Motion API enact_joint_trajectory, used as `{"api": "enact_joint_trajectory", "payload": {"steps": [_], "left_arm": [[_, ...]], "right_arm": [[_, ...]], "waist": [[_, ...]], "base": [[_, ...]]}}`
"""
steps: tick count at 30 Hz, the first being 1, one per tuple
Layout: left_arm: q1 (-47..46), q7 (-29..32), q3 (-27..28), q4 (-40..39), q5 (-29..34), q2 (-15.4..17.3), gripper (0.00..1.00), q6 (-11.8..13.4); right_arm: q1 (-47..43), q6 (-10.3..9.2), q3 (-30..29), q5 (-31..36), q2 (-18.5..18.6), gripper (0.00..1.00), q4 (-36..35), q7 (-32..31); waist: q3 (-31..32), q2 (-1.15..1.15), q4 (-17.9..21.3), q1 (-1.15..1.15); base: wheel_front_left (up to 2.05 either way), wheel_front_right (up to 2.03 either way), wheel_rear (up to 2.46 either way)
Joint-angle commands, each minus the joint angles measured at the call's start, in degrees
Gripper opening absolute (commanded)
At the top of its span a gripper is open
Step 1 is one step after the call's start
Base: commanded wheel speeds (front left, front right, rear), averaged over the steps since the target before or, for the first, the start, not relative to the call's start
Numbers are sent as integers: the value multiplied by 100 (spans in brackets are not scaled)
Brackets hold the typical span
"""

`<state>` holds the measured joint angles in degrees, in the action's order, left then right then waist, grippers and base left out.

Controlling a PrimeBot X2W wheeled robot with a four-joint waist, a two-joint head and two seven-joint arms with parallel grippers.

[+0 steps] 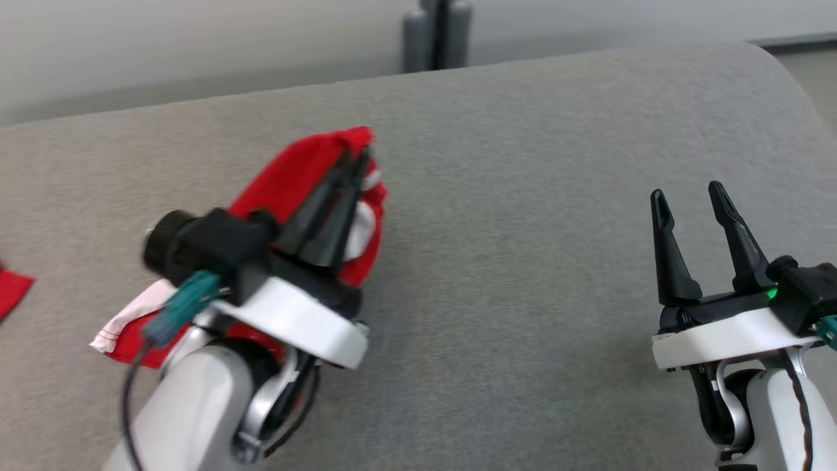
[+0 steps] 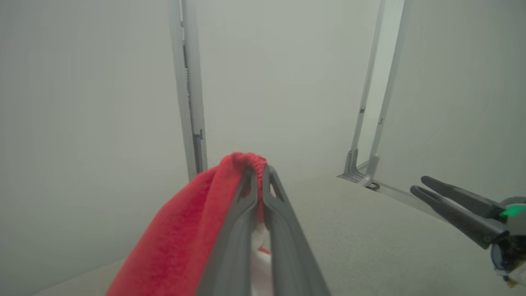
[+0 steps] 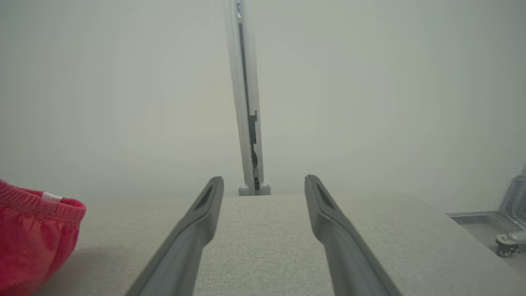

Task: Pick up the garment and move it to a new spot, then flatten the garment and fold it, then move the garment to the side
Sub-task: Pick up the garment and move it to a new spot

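Head view: first step only in hand, left fingers [image 1: 356,158] clenched on the red garment [image 1: 297,173], cloth bunched beneath them toward the grey surface [image 1: 523,261], right fingers [image 1: 662,229] spread empty, well apart; relocating, flattening, folding apparently outstanding.

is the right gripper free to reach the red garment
Probably yes: the right gripper is open, and just grey surface lies between it and the garment pinched by the left gripper.

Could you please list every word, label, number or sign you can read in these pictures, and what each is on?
No text can be read anywhere.
The small white tag on the waistband of the red garment is too small to show any print.
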<state>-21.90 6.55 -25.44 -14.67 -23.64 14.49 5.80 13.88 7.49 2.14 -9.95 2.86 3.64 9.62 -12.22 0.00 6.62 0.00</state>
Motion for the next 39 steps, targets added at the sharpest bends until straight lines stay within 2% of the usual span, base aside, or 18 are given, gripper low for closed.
{"api": "enact_joint_trajectory", "payload": {"steps": [1, 5, 10, 14, 19, 20, 21, 22, 23, 28, 33, 37, 39], "left_arm": [[-139, 26, -79, 68, 27, -44, 0, -78], [-505, 145, -627, 583, 108, -334, 0, -374], [-829, 196, -1137, 1461, 149, -638, 0, -716], [-976, 138, -1380, 2325, 131, -766, 0, -906], [-1151, 28, -1620, 3300, 138, -839, 0, -1093], [-1189, -40, -1650, 3405, 141, -853, 15, -1119], [-1225, -83, -1693, 3504, 179, -849, 42, -1134], [-1239, -133, -1729, 3584, 191, -854, 97, -1146], [-1275, -232, -1748, 3634, 222, -868, 100, -1154], [-1271, -593, -1823, 3710, 231, -917, 100, -1170], [-1020, -923, -1785, 3445, 40, -960, 100, -1154], [-818, -1103, -1690, 3115, -50, -865, 100, -1070], [-655, -1158, -1577, 2892, -78, -746, 100, -897]], "right_arm": [[63, 1, 6, -48, 18, 100, 8, 53], [56, 1, 36, -215, 14, 100, 102, 183], [93, 1, 90, -387, 13, 100, 233, 344], [108, 1, 148, -553, 13, 100, 383, 436], [206, 1, 219, -653, 16, 100, 559, 531], [221, 1, 225, -666, 16, 100, 576, 531], [232, 1, 218, -661, 14, 100, 593, 542], [243, 1, 219, -649, 15, 100, 615, 551], [256, 1, 207, -631, 16, 100, 642, 559], [308, 1, 156, -535, 17, 100, 712, 570], [281, 1, 89, -397, 20, 100, 737, 573], [219, 1, -9, -256, 20, 100, 713, 553], [166, 1, -64, -177, 21, 100, 678, 474]], "waist": [[-291, 0, 516, 0], [-517, 0, 983, 0], [-804, 0, 1378, 0], [-1005, 0, 1539, 0], [-1133, 0, 1559, 0], [-1140, 0, 1538, 0], [-1136, 0, 1504, 0], [-1128, 0, 1467, 0], [-1111, 0, 1422, 0], [-961, 0, 1179, 0], [-702, 0, 817, 0], [-503, 0, 515, 0], [-363, 0, 324, 0]], "base": [[0, 0, 0], [0, 0, 0], [0, 0, 0], [0, 0, 0], [0, 0, 0], [0, 0, 0], [0, 0, 0], [0, 0, 0], [0, 0, 0], [0, 0, 0], [0, 0, 0], [0, 0, 0], [0, 0, 0]]}}
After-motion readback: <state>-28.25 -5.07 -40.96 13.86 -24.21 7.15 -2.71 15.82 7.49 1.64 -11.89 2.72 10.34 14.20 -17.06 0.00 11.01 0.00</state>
